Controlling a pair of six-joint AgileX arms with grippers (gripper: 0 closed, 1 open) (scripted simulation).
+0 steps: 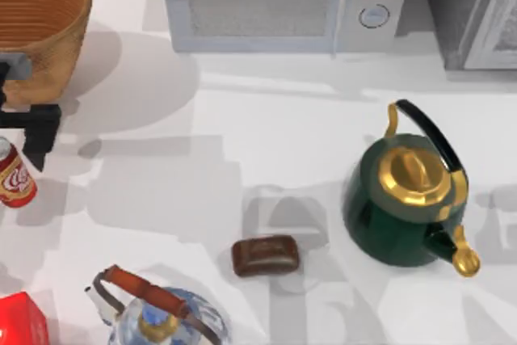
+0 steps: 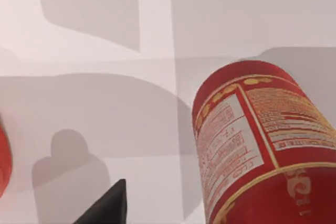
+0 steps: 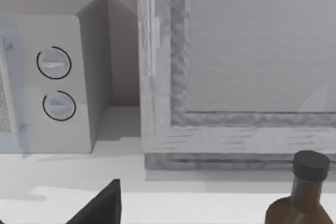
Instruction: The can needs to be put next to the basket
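The red can (image 1: 14, 175) carried a cream-gold script logo, seen from above, too small to spell out. In the left wrist view, the can (image 2: 262, 150) showed a white panel of fine print and yellow lettering, none of it legible. No other writing could be read.

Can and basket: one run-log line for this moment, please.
can: upright, table's left edge | basket: behind it, apart | left gripper: beside can | right arm: parked
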